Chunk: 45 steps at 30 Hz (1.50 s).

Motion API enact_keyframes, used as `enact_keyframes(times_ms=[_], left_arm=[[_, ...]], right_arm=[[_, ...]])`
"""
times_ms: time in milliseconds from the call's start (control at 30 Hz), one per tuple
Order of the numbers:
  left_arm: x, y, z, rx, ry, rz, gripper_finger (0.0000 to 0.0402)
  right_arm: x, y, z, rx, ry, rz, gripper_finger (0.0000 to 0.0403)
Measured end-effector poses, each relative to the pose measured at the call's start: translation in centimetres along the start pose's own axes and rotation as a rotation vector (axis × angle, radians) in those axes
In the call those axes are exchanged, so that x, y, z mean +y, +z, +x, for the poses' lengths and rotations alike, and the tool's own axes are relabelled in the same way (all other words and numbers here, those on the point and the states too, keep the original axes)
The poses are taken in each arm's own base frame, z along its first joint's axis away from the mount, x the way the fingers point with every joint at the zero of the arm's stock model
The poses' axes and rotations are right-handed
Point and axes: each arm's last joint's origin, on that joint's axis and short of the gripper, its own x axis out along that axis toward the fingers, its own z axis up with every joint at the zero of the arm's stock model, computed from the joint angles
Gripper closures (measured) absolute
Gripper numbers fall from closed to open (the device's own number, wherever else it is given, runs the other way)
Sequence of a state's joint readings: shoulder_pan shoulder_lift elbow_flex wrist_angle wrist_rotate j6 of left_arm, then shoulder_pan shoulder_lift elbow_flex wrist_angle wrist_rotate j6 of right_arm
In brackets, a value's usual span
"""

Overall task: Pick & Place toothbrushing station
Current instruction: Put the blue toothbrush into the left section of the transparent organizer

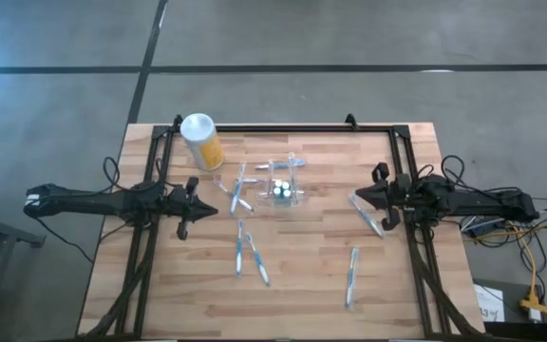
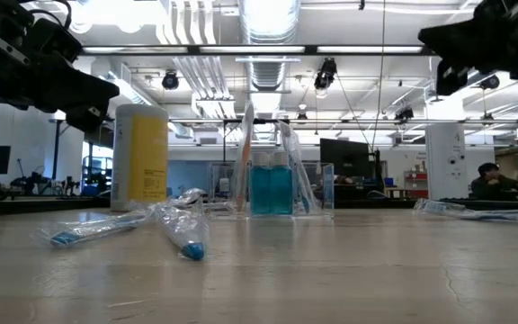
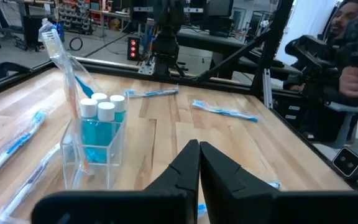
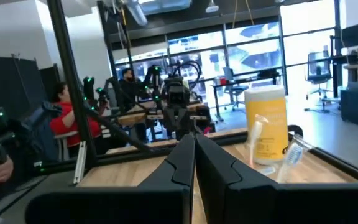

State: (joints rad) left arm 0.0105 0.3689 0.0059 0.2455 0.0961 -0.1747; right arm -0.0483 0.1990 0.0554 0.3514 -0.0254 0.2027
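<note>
On the worktop, centre: toothbrushing station (image 1: 284, 187) stands upright on the wooden worktop (image 1: 302, 275), between the two arms and well apart from both; nothing touches it
Progress: judged early or between steps; neither hand has hold of anything, and several wrapped toothbrushes lie loose on the boards, so most of the picking and placing looks left to do
Station contents: small bottles of blue liquid with white caps (image 3: 102, 121) stand inside the clear box; at least one wrapped toothbrush (image 3: 62, 53) leans upright in it, its head poking above the rim; how many brushes are inside I cannot tell
Loose brushes: a pair (image 1: 248, 255) lies near the front of the station; one (image 1: 351, 275) lies toward the front right; one (image 1: 367, 215) lies just beside the right hand; others (image 1: 235, 193) lie close by the station's left side
Yellow canister: canister (image 1: 201, 141) with a white lid stands at the back left, apart from the station; its contents are hidden
Left hand: left hand (image 1: 196, 206) hovers left of the station, fingers pressed together, empty
Right hand: right hand (image 1: 380, 199) hovers at the right edge of the boards, fingers pressed together, empty
Room behind: people sit at desks beyond the worktop, none reaching in
</note>
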Motion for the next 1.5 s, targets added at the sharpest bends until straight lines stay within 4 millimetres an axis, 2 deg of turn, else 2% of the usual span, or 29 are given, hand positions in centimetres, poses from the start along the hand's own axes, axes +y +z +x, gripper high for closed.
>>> enact_keyframes(times_ms=[133,333,400,500,700,867,1067,1200,1333,1500], left_arm=[[0.0,0.0,0.0,0.001,-0.004,-0.053,0.0394],[0.0,0.0,0.0,-0.001,-0.005,-0.085,0.0395],[0.1,0.6,0.0,-0.022,0.079,-0.150,0.0393],[0.0,3.2,0.2,-0.063,0.174,-0.180,0.0396],[0.4,6.3,1.2,0.200,0.567,-0.192,0.0391],[0.4,8.1,3.8,0.421,0.673,-0.201,0.0344],[1.1,8.9,8.8,0.531,0.727,-0.193,0.0257],[2.1,8.6,11.6,0.567,0.856,-0.170,0.0197],[3.4,8.0,13.6,0.629,0.866,-0.201,0.0148],[5.2,6.3,14.4,0.760,0.921,-0.218,0.0118]], right_arm=[[-0.2,-1.0,-0.5,-0.010,-0.015,-0.028,0.0392],[-0.7,-1.8,-0.7,0.061,-0.145,-0.075,0.0392],[-0.8,-1.9,-0.7,0.066,-0.147,-0.100,0.0392],[-0.8,-1.9,-0.7,0.070,-0.152,-0.130,0.0392],[-1.2,-2.4,-0.6,0.117,-0.249,-0.135,0.0392],[-1.2,-2.8,-0.5,0.155,-0.259,-0.126,0.0392],[-1.3,-3.0,-0.4,0.179,-0.262,-0.124,0.0392],[-1.3,-3.2,-0.4,0.191,-0.264,-0.113,0.0392],[-1.3,-3.2,-0.3,0.197,-0.266,-0.099,0.0392],[-1.3,-3.2,-0.3,0.197,-0.265,-0.103,0.0392]])
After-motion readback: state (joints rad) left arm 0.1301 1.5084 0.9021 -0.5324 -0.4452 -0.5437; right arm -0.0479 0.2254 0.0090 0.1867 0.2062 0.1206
